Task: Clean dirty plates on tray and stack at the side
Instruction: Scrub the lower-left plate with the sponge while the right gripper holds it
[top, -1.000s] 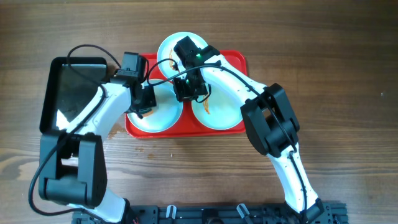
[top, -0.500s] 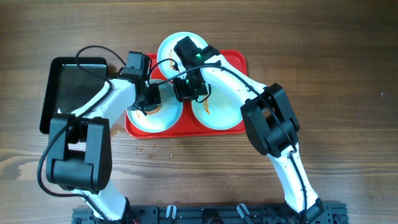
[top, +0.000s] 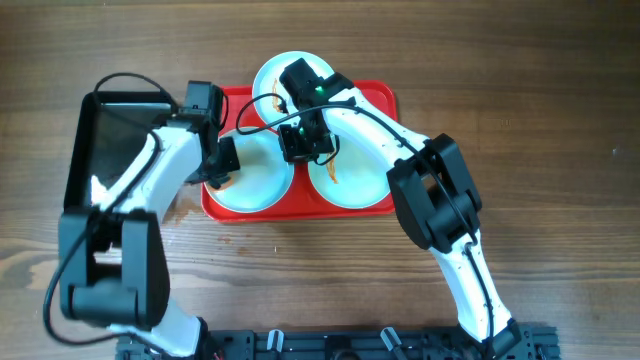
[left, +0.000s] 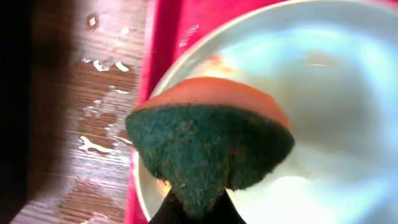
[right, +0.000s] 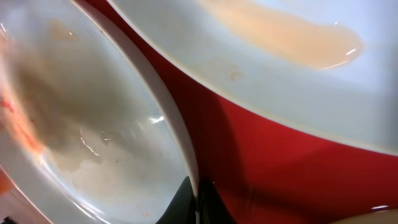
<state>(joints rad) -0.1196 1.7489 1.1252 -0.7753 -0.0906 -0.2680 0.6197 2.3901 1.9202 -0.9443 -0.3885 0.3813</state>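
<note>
The red tray (top: 300, 212) holds three pale plates. My left gripper (top: 222, 166) is shut on a green and orange sponge (left: 208, 149), pressed on the left rim of the front-left plate (top: 262, 188), which also fills the left wrist view (left: 323, 93). My right gripper (top: 303, 145) is shut on a plate rim between the two front plates; in the right wrist view the fingers (right: 198, 199) pinch the rim of a wet, smeared plate (right: 93, 124). The front-right plate (top: 352, 185) and the back plate (top: 275, 75) carry orange-brown smears.
A glossy black tray (top: 110, 140) lies left of the red tray, partly under my left arm. Water drops lie on the wood (left: 99, 124) beside the red tray's left edge. Another plate with an orange smear (right: 280, 37) sits next to the held one.
My left gripper has dragged the sponge from the upper middle of the front-left plate leftward to its left rim. The right arm has not moved.
</note>
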